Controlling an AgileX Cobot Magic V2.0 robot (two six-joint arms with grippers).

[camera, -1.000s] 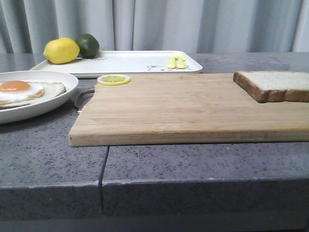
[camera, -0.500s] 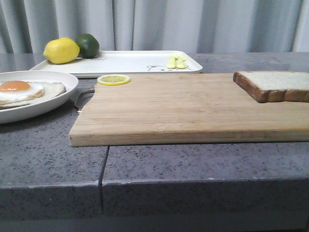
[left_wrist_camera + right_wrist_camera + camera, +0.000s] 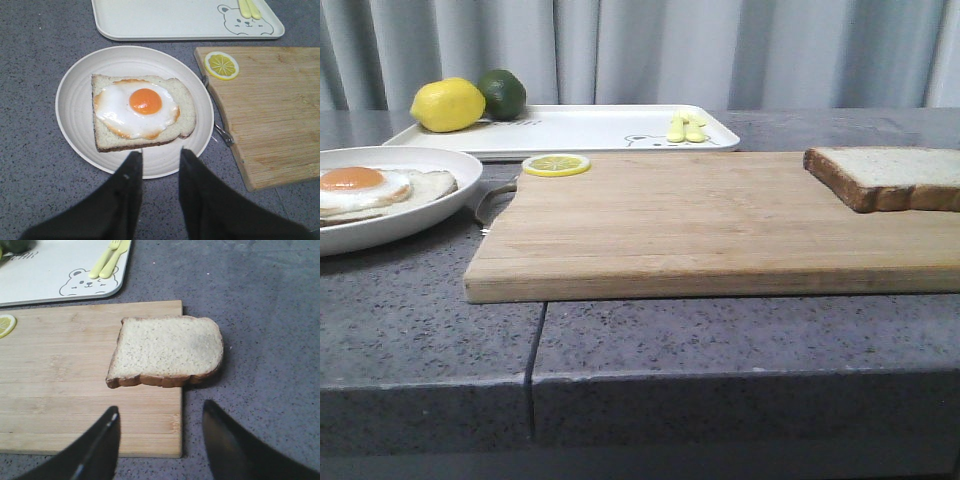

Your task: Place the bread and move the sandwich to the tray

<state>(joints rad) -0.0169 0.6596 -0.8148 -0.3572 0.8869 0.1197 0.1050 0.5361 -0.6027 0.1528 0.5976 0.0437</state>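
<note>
Nearest in the front view runs the grey speckled countertop (image 3: pixel 720 340), and on it lies the wooden cutting board (image 3: pixel 700 225). The bread (image 3: pixel 890 176), a square pale slice with a dark brown crust, rests flat on the board's right end, one edge overhanging onto the counter in the right wrist view. The right gripper (image 3: pixel 162 432) hovers near it with fingers spread wide, holding nothing. To the left stands the round white plate (image 3: pixel 440 205), carrying the open sandwich (image 3: pixel 142 111): one pale slice topped by a fried egg with an orange yolk, no top slice on it. The left gripper (image 3: pixel 159 162) hangs over the plate's rim, fingers parted and empty. A lemon slice (image 3: pixel 556 164) sits on the board's far left corner. Beyond lies the white tray (image 3: pixel 590 130) with its bear drawing, holding yellow cutlery (image 3: pixel 685 128), a lemon (image 3: pixel 447 104) and an avocado (image 3: pixel 502 93). Pale curtains (image 3: pixel 650 50) hang behind.
</note>
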